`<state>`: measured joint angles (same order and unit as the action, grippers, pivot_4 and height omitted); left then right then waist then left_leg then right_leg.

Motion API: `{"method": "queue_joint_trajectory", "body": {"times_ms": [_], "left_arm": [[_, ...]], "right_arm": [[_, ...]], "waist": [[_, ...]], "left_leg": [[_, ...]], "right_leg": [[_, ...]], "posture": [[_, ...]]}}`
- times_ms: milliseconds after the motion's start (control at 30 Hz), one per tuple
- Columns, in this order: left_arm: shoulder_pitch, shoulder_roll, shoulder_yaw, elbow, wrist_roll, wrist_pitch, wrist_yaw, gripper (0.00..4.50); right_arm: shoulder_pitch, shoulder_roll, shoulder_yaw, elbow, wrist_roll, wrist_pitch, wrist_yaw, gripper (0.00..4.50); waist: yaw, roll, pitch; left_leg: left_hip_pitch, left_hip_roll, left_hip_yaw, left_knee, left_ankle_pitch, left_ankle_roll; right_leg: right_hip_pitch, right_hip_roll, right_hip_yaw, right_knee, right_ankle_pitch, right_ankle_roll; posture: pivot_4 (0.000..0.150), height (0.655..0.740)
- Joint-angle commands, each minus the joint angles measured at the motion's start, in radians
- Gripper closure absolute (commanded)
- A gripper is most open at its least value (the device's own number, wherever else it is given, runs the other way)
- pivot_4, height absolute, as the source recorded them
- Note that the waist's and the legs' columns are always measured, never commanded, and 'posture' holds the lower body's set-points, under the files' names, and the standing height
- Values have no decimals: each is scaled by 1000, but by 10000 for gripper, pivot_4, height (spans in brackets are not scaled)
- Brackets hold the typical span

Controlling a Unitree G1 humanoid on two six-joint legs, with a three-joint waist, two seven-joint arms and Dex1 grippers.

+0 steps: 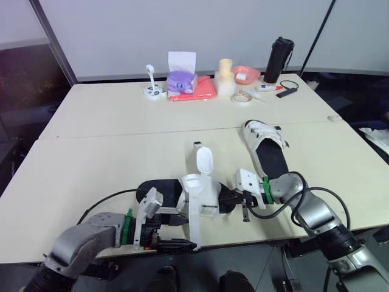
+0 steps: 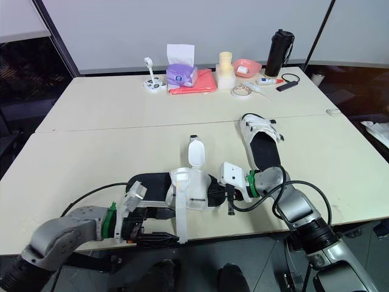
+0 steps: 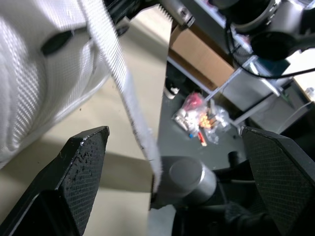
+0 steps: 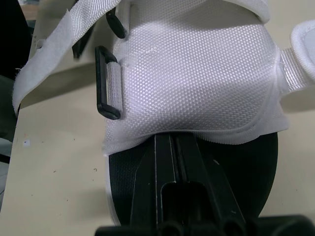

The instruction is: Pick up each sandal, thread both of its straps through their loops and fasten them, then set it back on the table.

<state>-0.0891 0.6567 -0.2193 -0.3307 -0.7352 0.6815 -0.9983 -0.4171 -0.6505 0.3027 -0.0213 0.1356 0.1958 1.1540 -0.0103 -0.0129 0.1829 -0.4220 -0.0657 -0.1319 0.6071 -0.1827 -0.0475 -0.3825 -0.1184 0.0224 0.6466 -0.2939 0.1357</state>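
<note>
While the right gripper (image 1: 231,198) clamped the sandal (image 1: 200,191) at the desk's (image 1: 91,164) near edge, the left gripper (image 3: 177,147), fingers (image 3: 81,167) apart, straddled the loose strap (image 3: 118,83); closing near its tip would likely ease threading the loop (image 4: 101,83).

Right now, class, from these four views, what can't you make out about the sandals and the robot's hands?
1. Tips of the shut right hand: hidden inside the near sandal, under its white upper, in the right wrist view.
2. One end of the strap hanging inside the open left hand: cut off by the edge of the left wrist view.
3. Whether the far sandal is fastened: too small in the eye views.
</note>
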Motion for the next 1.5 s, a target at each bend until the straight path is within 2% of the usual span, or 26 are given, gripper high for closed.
{"method": "queue_joint_trajectory", "body": {"times_ms": [33, 233, 267, 333, 567, 667, 733, 867, 967, 1200, 1500], "left_arm": [[-19, -57, -17, 19, 44, -37, 17, 477], [-18, -132, -18, 47, 68, -19, 36, 477], [-16, -137, -19, 47, 65, -8, 38, 2833], [-12, -138, -22, 44, 64, 9, 37, 8891], [-17, -125, -18, 32, 37, 74, 10, 44715], [-37, -126, 24, 27, -17, 125, 6, 44715], [-78, -127, 83, 32, -99, 190, 6, 44715], [-200, -105, 209, 91, -275, 341, 4, 44715], [-293, -79, 252, 159, -340, 417, -26, 44715], [-492, -117, 212, 395, -267, 419, -92, 44715], [-632, -159, 113, 651, -109, 364, -247, 44715]], "right_arm": [[13, -15, 1, 3, -27, 25, -12, 45000], [19, -14, 1, 1, -33, 23, -20, 45000], [21, -14, 1, -2, -33, 24, -22, 45000], [27, -15, 0, -8, -32, 26, -25, 45000], [38, -18, -3, -17, -33, 30, -34, 45000], [36, -18, -3, -15, -34, 29, -36, 45000], [36, -17, -2, -15, -35, 29, -37, 45000], [34, -16, -1, -9, -37, 25, -38, 45000], [30, -14, 2, -1, -40, 20, -39, 45000], [20, -6, 11, 16, -48, 12, -43, 45000], [29, -16, 13, 3, -52, 15, -49, 45000]], "waist": [[0, 0, 0], [0, 0, 0], [0, 0, 0], [0, 0, 0], [0, 0, 0], [0, 0, 0], [0, 0, 0], [0, 0, 0], [-2, 0, 0], [-2, -1, 1], [-3, -2, 1]], "left_leg": [[0, 0, 0, 0, 0, 0], [0, 0, 0, 0, 0, 0], [0, 0, 0, 0, 0, 0], [0, 0, 0, 0, 0, 0], [0, 0, 0, 0, 0, 0], [0, 0, 0, 0, 0, 0], [0, 0, -1, 0, 0, 0], [-1, 0, -2, 0, 0, 0], [-1, -1, -2, 0, 0, 0], [-1, -4, -2, 0, 0, 0], [-2, -5, -1, -1, 0, 0]], "right_leg": [[0, 0, 0, 0, 0, 0], [0, 0, 0, 0, 0, 0], [0, 0, 0, 0, 0, 0], [0, 0, 0, 0, 0, 0], [0, 0, 0, -1, 0, 0], [0, 0, 0, 0, 0, 0], [0, 0, -1, -1, 0, 0], [0, 0, -2, 0, 0, 0], [0, 0, -2, 0, 0, 1], [0, 1, -3, 0, 1, 3], [-1, 1, -3, 0, 2, 5]], "posture": [[1500, 7400], [1500, 7400], [1500, 7400], [1500, 7400], [1500, 7400], [1500, 7400], [1500, 7400], [1500, 7400], [1500, 7400], [1500, 7400], [1500, 7400]]}}
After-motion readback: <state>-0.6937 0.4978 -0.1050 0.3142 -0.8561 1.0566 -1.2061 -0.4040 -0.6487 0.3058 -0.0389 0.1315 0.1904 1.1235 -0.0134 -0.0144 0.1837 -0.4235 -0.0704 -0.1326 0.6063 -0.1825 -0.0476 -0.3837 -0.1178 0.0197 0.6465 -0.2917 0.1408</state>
